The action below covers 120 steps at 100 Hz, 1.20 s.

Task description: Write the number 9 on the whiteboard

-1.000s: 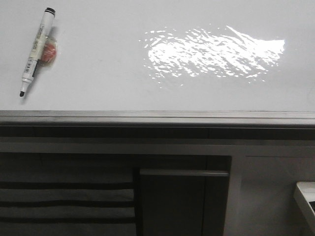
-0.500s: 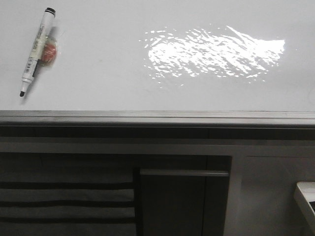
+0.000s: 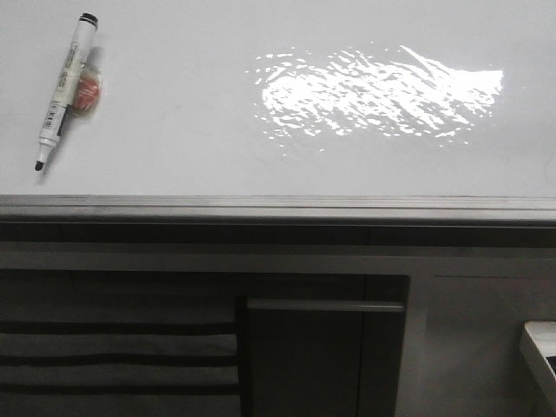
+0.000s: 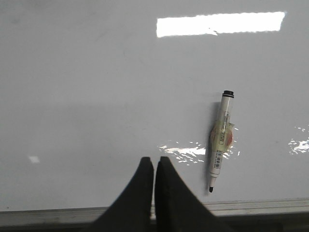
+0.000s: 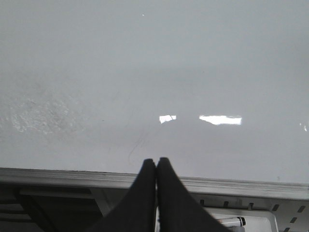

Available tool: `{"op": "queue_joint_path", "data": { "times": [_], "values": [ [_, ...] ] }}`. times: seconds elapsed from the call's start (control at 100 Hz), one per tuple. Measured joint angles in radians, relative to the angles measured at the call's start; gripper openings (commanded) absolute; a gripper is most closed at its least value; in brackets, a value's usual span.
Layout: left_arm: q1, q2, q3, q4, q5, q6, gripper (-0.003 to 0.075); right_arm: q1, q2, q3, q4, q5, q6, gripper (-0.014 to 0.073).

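The whiteboard (image 3: pixel 174 139) lies flat, glossy white, with a grey metal edge strip (image 3: pixel 278 205) along its near side. The number 9 is out of view. A white marker (image 3: pixel 63 87) with a black uncapped tip lies on the board at the far left, with a reddish lump (image 3: pixel 88 93) taped to its barrel. In the left wrist view the marker (image 4: pixel 221 140) lies to one side of my left gripper (image 4: pixel 154 159), apart from it. That gripper is shut and holds nothing. My right gripper (image 5: pixel 156 160) is also shut and empty, over the board's edge strip (image 5: pixel 72 176). Neither gripper shows in the front view.
A bright rippled glare patch (image 3: pixel 373 91) sits right of the board's middle. Dark grey cabinet panels (image 3: pixel 321 347) fill the space below the edge strip. A white tray corner (image 3: pixel 543 352) shows at the lower right. Another marker (image 5: pixel 236 221) lies in a tray under the right gripper.
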Motion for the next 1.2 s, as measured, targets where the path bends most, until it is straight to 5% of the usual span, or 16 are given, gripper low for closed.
{"op": "queue_joint_path", "data": {
  "times": [0.1,0.28,0.36,1.2],
  "values": [
    [0.000,0.004,0.002,0.003,-0.002,-0.014,0.0108,0.000,0.000,0.000,-0.001,0.000,0.000,0.0080],
    [0.000,0.009,0.002,0.029,-0.002,-0.019,0.0457,0.000,0.000,0.000,-0.001,0.000,0.000,0.0514],
    [0.000,0.009,0.002,0.033,-0.002,-0.020,0.0514,0.000,0.000,0.000,-0.002,0.000,0.000,0.0629],
    [-0.011,0.066,0.003,0.000,-0.012,-0.016,0.0513,0.000,0.000,0.000,-0.006,0.013,-0.002,0.0648]
  ]
}}
